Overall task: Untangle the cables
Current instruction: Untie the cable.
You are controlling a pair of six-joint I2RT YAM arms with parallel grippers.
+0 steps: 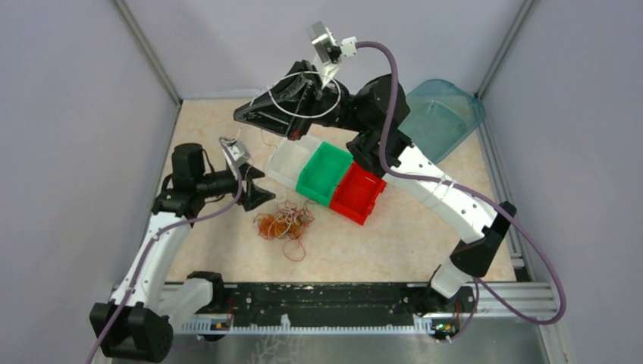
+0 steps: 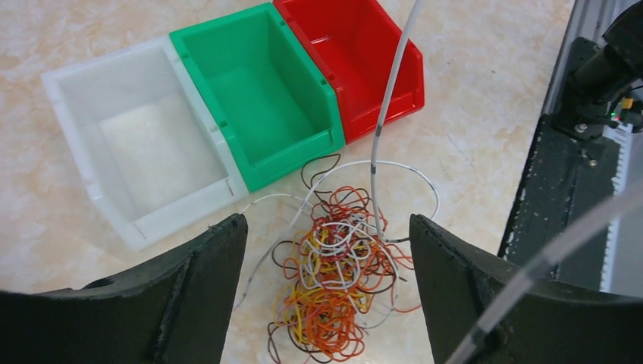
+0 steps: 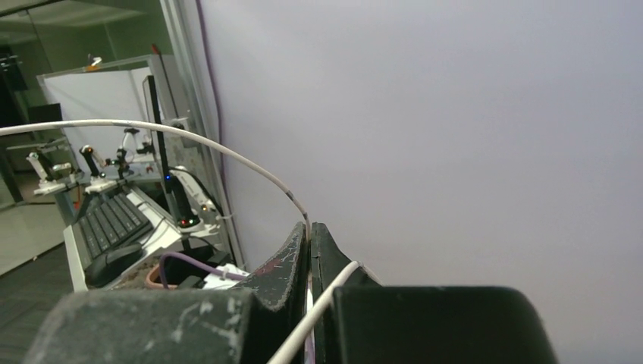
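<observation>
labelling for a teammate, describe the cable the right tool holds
Find the green bin mid-table; the cable tangle lies beside it. One strand rises from it to the shut right tool. Unlike the orange, yellow and brown loops lying flat, it is white and lifted.

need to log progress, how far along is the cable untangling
Done: nothing yet; the white bin, green bin and red bin are empty. In hand: the right hand is shut on a white cable held high, its lower part running down into the tangle. The left hand hangs open above that tangle. Left: nearly all; orange, yellow, brown and white loops lie knotted together on the table.
</observation>
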